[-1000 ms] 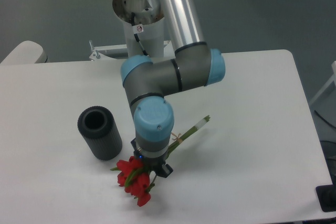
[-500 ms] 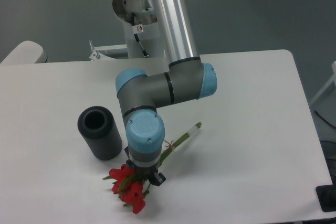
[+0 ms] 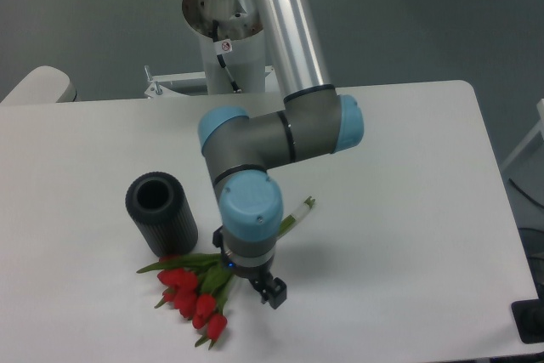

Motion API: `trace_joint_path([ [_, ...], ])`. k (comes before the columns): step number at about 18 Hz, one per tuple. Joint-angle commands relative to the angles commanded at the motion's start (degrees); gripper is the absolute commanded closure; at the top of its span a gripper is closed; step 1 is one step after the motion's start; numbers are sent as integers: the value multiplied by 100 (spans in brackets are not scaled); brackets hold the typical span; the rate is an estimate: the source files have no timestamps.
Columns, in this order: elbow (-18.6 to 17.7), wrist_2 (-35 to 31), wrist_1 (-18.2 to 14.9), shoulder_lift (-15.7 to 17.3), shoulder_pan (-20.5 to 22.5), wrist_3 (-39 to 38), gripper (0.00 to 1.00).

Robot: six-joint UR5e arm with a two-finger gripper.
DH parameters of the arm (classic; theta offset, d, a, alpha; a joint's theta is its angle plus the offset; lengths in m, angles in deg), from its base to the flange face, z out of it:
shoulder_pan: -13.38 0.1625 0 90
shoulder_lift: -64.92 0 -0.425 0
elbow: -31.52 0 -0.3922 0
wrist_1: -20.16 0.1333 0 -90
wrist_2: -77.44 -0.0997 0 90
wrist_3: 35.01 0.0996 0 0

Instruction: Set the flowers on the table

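The flowers, a bunch of red tulips with green stems and leaves, lie flat on the white table near its front edge. The heads fan out to the lower left, and the stem ends point up right from under the arm's wrist. My gripper points down over the middle of the stems. One dark finger shows to the right of the stems, apart from them, and the other is hidden by the wrist. The jaws look open, and the bunch rests on the tabletop.
A dark grey ribbed cylinder vase stands upright just left of the gripper, right behind the tulip leaves. The arm's base stands at the table's far edge. The table's front edge runs just below the flower heads.
The bunch has dropped flat onto the table and swung left, its heads fanning out towards the vase. The gripper has shifted slightly right and no longer carries it.
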State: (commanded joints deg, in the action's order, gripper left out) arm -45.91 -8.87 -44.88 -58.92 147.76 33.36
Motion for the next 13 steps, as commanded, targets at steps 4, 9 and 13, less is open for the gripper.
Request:
trace_joint_path([
  [4, 9, 9, 0, 18, 316, 483, 0],
  [9, 53, -9, 9, 0, 800, 1458, 0],
  [13, 210, -35, 18, -149, 1230, 2310, 0],
])
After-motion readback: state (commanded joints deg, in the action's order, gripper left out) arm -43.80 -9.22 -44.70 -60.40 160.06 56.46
